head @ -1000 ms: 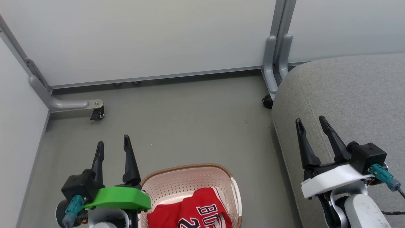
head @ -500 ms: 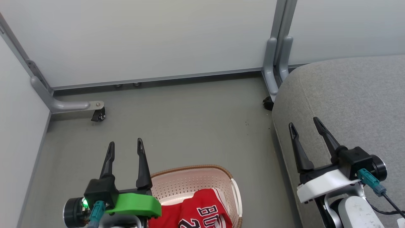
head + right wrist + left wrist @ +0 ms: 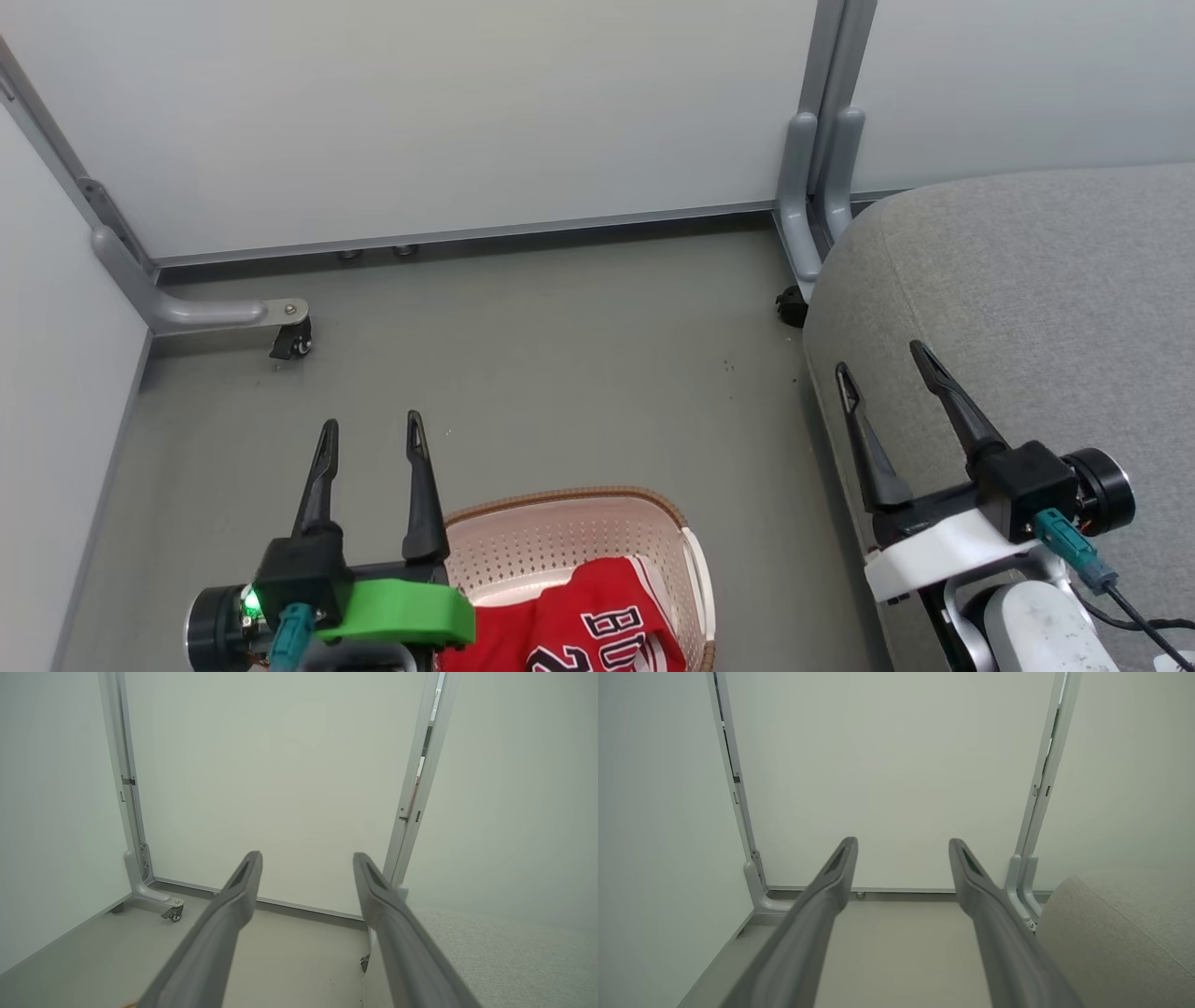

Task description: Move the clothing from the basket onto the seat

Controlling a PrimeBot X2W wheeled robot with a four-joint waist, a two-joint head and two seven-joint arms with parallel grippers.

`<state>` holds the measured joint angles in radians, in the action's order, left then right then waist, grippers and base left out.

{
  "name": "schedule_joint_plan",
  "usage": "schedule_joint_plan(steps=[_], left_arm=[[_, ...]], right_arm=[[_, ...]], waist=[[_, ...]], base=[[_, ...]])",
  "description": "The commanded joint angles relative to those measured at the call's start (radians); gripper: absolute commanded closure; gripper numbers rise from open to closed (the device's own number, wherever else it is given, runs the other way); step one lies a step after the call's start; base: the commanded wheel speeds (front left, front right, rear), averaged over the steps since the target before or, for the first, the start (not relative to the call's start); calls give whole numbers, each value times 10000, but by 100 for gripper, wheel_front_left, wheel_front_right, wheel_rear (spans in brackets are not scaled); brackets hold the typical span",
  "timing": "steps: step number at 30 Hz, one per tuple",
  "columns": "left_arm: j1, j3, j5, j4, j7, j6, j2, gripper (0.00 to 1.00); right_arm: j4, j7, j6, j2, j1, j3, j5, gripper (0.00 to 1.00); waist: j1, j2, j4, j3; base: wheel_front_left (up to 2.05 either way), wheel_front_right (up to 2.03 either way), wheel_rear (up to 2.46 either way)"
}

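Grey floor (image 3: 560,355); splayed left pincer (image 3: 371,420) by basket (image 3: 560,492), right pincer (image 3: 880,357) perhaps over seat (image 3: 1027,280)

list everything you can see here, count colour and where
basket: one, cream with brown rim, on the floor, bottom centre of head view
clothing: red heap with dark lettering, inside the basket; number of pieces unclear
seat: one, grey, right of the basket
floor: grey-green
partition panels: three, pale, along back and left
castors: two, black, under the grey frame feet
left gripper: dark fingers, green mount, open, left of the basket
right gripper: dark fingers, white mount, open, by the seat's edge
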<state>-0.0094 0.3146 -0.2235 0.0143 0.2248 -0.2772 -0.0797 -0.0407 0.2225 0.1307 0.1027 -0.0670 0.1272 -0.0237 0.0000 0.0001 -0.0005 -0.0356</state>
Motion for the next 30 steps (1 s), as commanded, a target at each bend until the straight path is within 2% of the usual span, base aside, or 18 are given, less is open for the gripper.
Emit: schedule_joint_plan(steps=[1, 5, 11, 17, 30], left_arm=[[179, -218, -58, 32, 85, 231, 69, 0], [323, -664, 132, 63, 152, 883, 233, 0], [504, -918, -7, 346, 266, 1551, 284, 0], [612, -1005, -334, 676, 363, 1728, 285, 0], [662, -1077, -517, 1001, 400, 1943, 286, 0]], right_arm=[[98, 120, 0, -65, 92, -88, -28, 0], [-14, 194, 0, -225, 228, -288, -468, 0], [-526, 292, 0, -359, 393, -230, -840, 0], [-1022, 399, 0, -418, 364, -157, -1348, 0], [-1337, 436, 1, -431, 368, -179, -1585, 0]], waist=[[0, -1, 11, -8], [0, -1, 31, -40], [0, -1, 18, -85], [0, -1, -1, -122], [0, -1, 33, -173]], base=[[0, 0, 0], [0, 0, 0], [0, 0, 0], [0, 0, 0], [0, 0, 0]])
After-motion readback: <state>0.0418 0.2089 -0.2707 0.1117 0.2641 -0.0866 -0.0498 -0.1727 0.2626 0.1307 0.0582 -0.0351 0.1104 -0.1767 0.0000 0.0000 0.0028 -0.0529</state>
